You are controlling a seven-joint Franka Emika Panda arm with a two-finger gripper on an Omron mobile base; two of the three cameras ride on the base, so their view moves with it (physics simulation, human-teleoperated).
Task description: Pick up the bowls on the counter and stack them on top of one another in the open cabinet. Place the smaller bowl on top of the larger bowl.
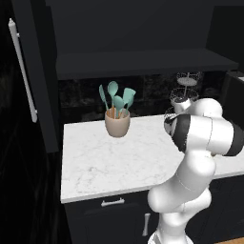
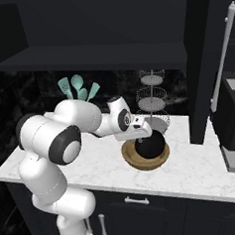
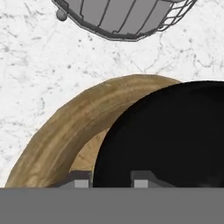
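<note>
Two jaws straddle smaller bowl (image 3: 162,135) rim (narrow gap), over larger bowl (image 3: 57,140).

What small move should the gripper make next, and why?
Probably open the fingers and move away. In the hand view the gripper straddles the rim of the black bowl, which sits in the tan bowl on the counter.

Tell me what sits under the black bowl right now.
The smaller bowl sits in the larger bowl, which rests on the counter. The black bowl covers most of the tan bowl's inside; the gripper straddles its rim.
</note>
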